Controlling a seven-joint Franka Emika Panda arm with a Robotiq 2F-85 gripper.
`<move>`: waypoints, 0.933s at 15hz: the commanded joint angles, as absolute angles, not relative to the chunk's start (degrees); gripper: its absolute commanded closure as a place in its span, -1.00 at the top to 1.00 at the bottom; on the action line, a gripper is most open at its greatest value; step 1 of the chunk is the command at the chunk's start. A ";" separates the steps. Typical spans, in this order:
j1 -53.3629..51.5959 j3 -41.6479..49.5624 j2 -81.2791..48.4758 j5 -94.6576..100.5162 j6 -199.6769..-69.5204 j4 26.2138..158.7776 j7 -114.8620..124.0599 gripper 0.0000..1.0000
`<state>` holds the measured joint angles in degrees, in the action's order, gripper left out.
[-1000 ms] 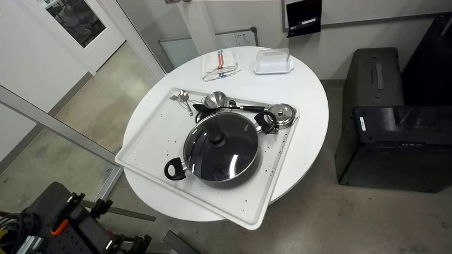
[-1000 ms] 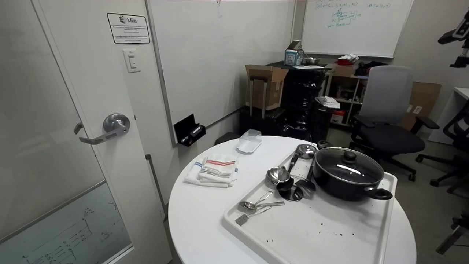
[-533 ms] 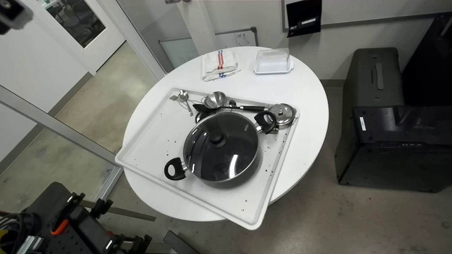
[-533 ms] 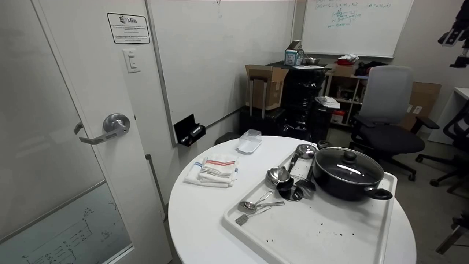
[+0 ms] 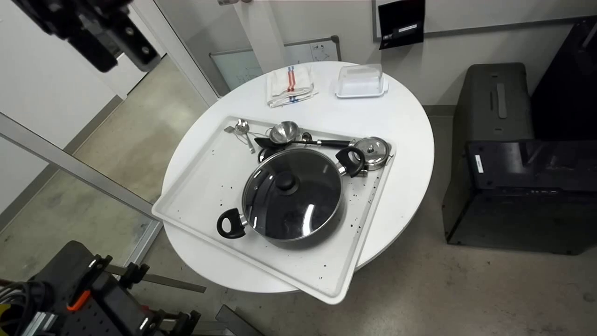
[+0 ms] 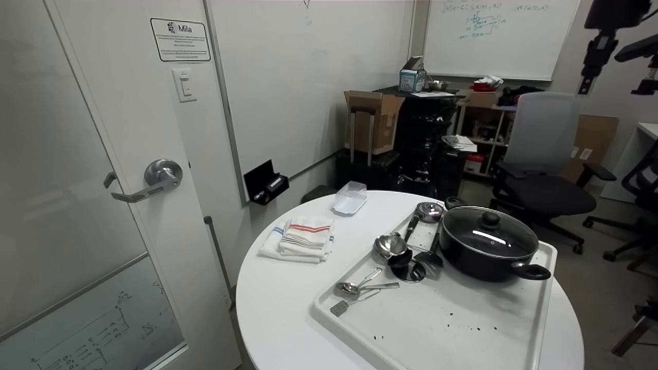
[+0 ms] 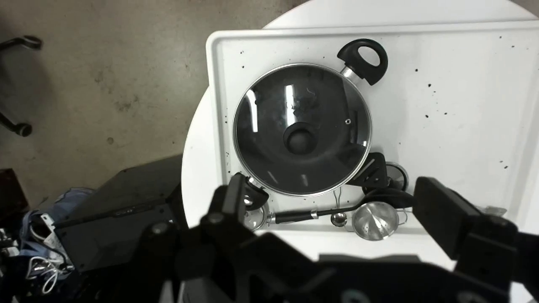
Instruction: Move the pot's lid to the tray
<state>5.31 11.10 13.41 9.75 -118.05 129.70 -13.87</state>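
In an exterior view, the glass lid [image 6: 488, 237] is seated on the black pot [image 6: 473, 263], which stands in the white tray [image 6: 426, 331]; steel spoons [image 6: 349, 290] lie there too. In an exterior view, a small lidded steel pot [image 5: 374, 149] sits just beside the black pot. A tray corner overhangs the edge of the table [image 5: 410, 130]; the end effector [image 5: 127, 64] hangs well apart from the lid. In the wrist view, its fingers [image 7: 446, 214] stand spread apart. The black pot is near one tray rim; tray floor lies open on its other side.
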 commanded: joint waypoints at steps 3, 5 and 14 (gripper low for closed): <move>5.83 10.20 -1.26 7.61 -115.64 120.27 -16.93 1.00; 6.16 9.68 -5.21 7.68 -116.29 118.51 -17.15 1.00; 7.41 7.62 -18.95 9.80 -121.07 114.22 -16.56 1.00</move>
<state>6.27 8.66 -14.92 9.22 -119.77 116.78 -15.43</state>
